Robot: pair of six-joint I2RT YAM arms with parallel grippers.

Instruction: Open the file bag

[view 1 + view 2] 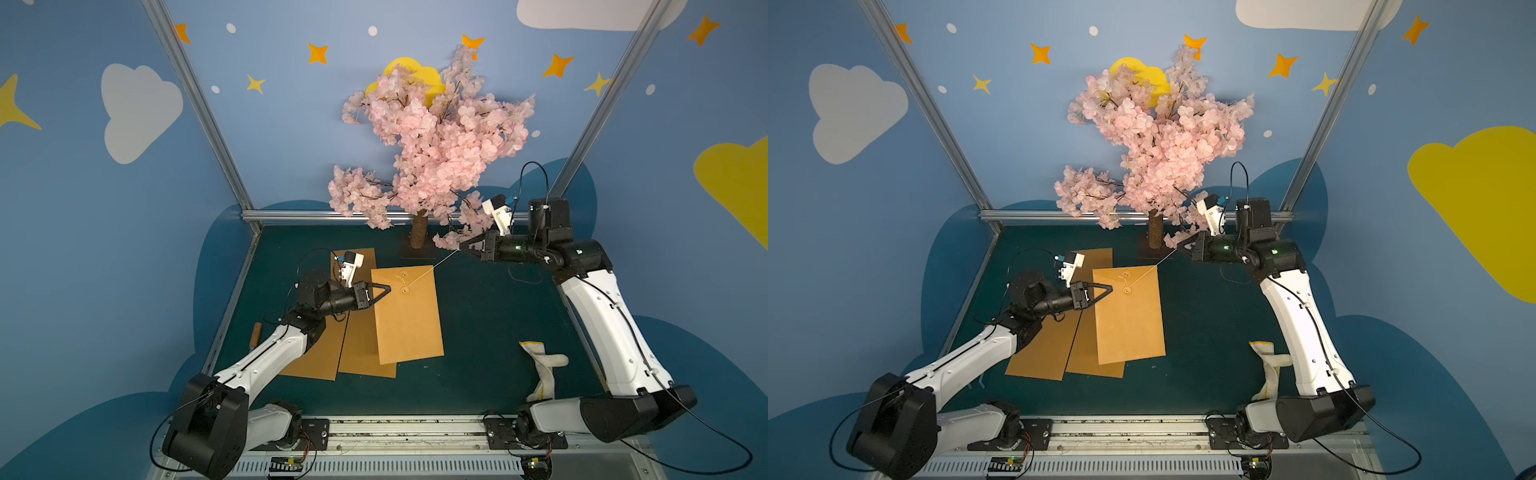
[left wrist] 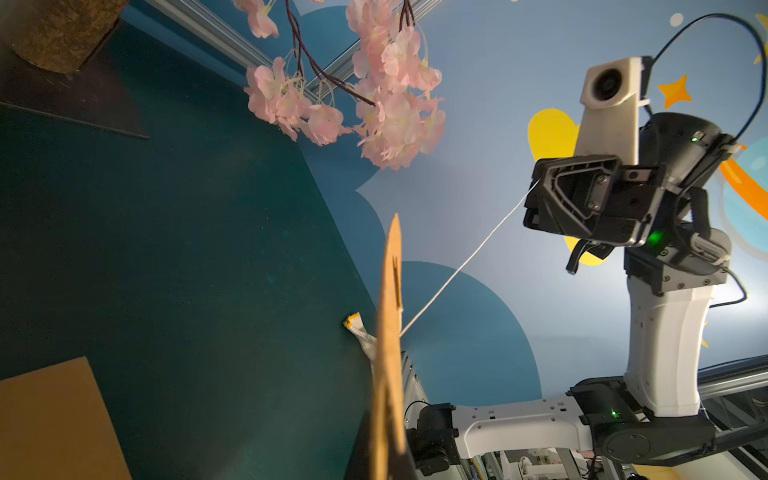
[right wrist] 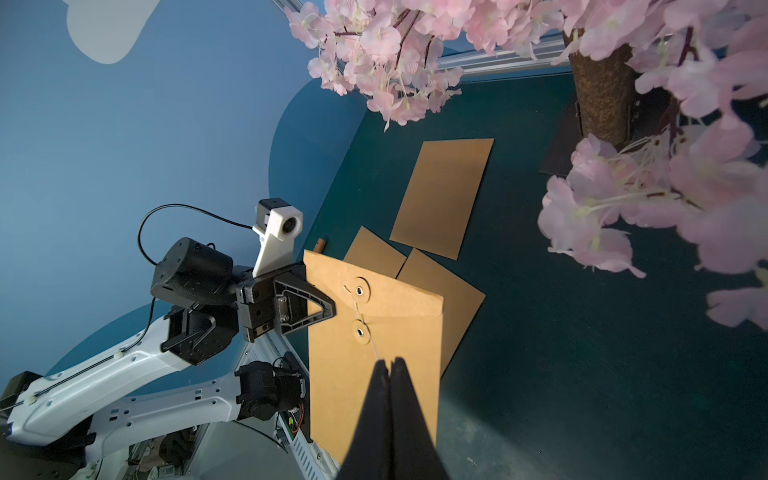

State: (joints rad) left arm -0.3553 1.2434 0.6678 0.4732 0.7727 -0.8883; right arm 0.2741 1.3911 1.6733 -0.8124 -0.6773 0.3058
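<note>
Our left gripper (image 1: 386,289) pinches the bag (image 1: 409,324) edge; our right gripper (image 1: 461,248) is clamped on its taut string (image 1: 432,270).

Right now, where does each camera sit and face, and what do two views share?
Both top views: high in front, looking down at the table; both arms, left pincer, right pincer show.
Left wrist: on left arm, facing the right pincer.
Right wrist: on right arm, looking along its own shut pincer at the left pincer.
Shared: both wrist views show the file bag and string.
</note>
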